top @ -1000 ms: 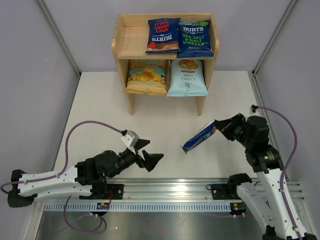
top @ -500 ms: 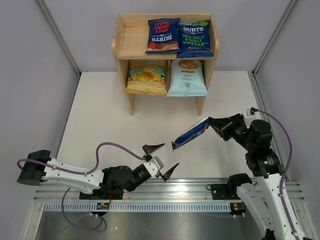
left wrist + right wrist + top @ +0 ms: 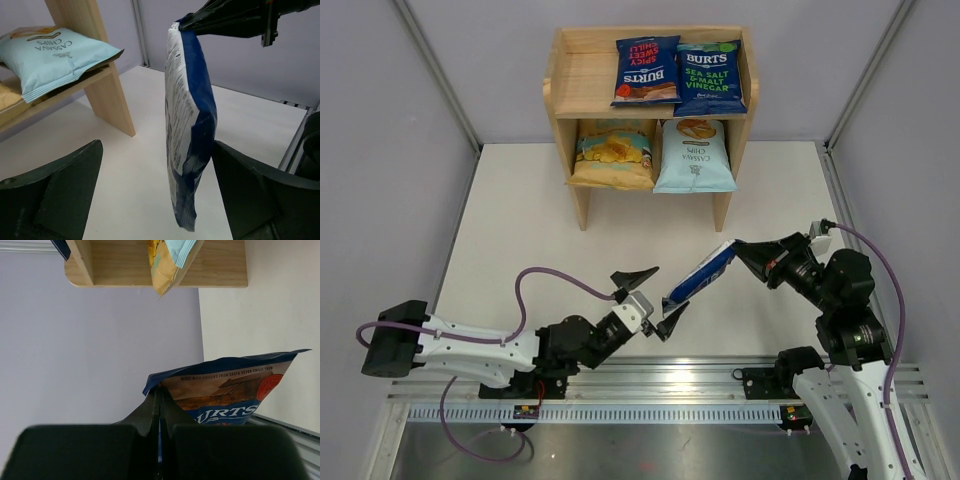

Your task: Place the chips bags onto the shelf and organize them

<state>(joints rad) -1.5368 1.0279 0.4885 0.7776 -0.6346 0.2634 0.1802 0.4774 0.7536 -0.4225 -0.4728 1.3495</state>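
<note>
A dark blue BURTS chips bag [image 3: 700, 277] hangs over the table, pinched by its top edge in my shut right gripper [image 3: 738, 247]. My left gripper [image 3: 655, 298] stands open around the bag's lower end. In the left wrist view the bag [image 3: 190, 130] hangs between the wide fingers [image 3: 60, 190], close against the right one. In the right wrist view the bag [image 3: 235, 395] sits in the shut gripper [image 3: 160, 395]. The wooden shelf [image 3: 565, 75] holds two BURTS bags [image 3: 646, 70] on top. Below lie a yellow-and-teal bag [image 3: 612, 152] and a pale blue cassava bag [image 3: 694, 155].
The left quarter of the shelf's upper tier [image 3: 585, 70] is bare wood. Grey walls close in both sides, and a metal rail [image 3: 660, 385] runs along the near edge by the arm bases. The shelf's leg [image 3: 107, 85] stands left of the hanging bag.
My left arm swung right and forward, bringing its open jaws around the bag's lower end. My right gripper carried the bag a little left and higher.
</note>
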